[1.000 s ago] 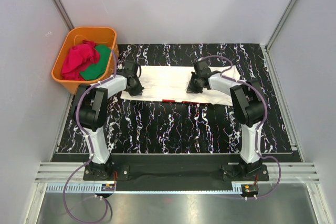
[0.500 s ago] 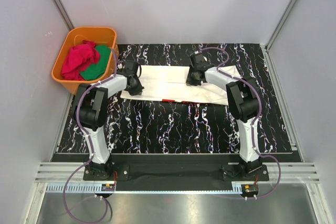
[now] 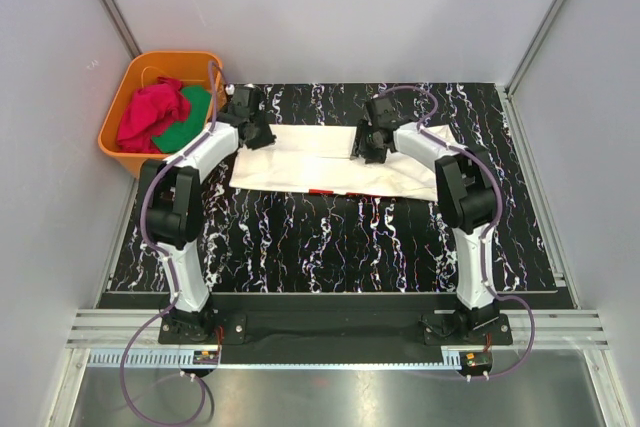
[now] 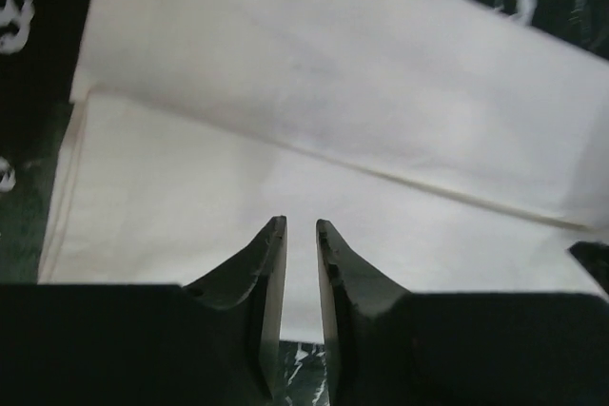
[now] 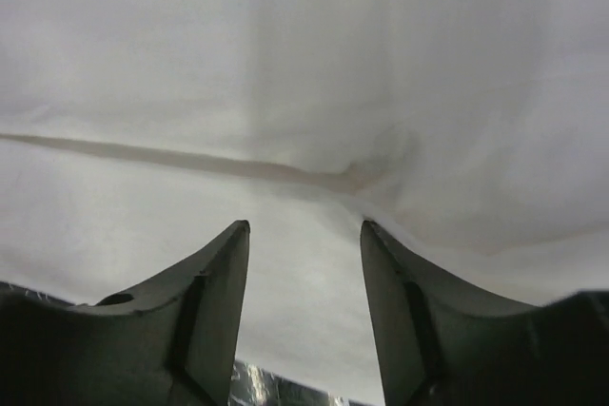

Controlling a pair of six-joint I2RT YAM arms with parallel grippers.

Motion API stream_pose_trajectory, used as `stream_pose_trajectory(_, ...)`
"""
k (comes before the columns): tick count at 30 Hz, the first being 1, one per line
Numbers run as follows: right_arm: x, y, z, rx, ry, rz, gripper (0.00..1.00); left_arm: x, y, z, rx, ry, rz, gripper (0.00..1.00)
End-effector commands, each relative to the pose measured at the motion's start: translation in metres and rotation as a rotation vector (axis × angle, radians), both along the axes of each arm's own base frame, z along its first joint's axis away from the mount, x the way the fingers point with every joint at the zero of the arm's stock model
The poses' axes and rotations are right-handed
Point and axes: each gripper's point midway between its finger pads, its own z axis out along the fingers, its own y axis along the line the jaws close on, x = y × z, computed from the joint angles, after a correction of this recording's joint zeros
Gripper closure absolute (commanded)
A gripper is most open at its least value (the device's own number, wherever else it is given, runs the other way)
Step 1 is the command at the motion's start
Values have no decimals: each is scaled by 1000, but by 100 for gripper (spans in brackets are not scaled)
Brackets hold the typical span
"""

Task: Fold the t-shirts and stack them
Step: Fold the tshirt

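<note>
Cream-white t-shirt (image 3: pixel 320 157) lies flat on the black and white tabletop (image 3: pixel 330 247), folded into one long strip that runs from left to right. A tiny bit of red (image 3: pixel 322 190) peeks out at its near edge.

We see the left claw (image 3: pixel 258 133) at the far left corner of the strip. In the left wrist view the left claw (image 4: pixel 301 225) has only a thin slit between its two fingers (image 4: pixel 257 273). Nothing is in that slit. The shirt (image 4: pixel 333 92) lies below it, with one layer folded over another and a long straight edge going across.

We see the right claw (image 3: pixel 368 147) over the strip, near its middle. In the right wrist view the right claw (image 5: pixel 304 225) is spread wide and holds nothing. The cloth (image 5: pixel 304 64) under it has a soft crease from side to side. We cannot tell if the tips touch the cloth.

On the tabletop, at the far left, sits an orange tub (image 3: pixel 128 163). A red cloth (image 3: pixel 150 115) is bunched up in it, with a green cloth (image 3: pixel 188 122) right beside it. We cannot read any print on the red one.
</note>
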Motion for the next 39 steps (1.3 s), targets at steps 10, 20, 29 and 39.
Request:
stream_pose_trajectory(10,-58,-86,100,80,-90,-94,32,-26,-163,19,-348,-131,-452,78)
stream_pose_trajectory(20,-87,-151,92,114,-85,-244,62,-66,-284,-20,-461,-139,-608,94)
stream_pose_trajectory(29,-89,-184,88,136,-98,-305,64,-59,-310,-35,-519,-99,-569,98)
stream_pose_trajectory(39,-82,-195,60,240,-38,-366,68,-48,-318,-37,-538,-110,-553,98)
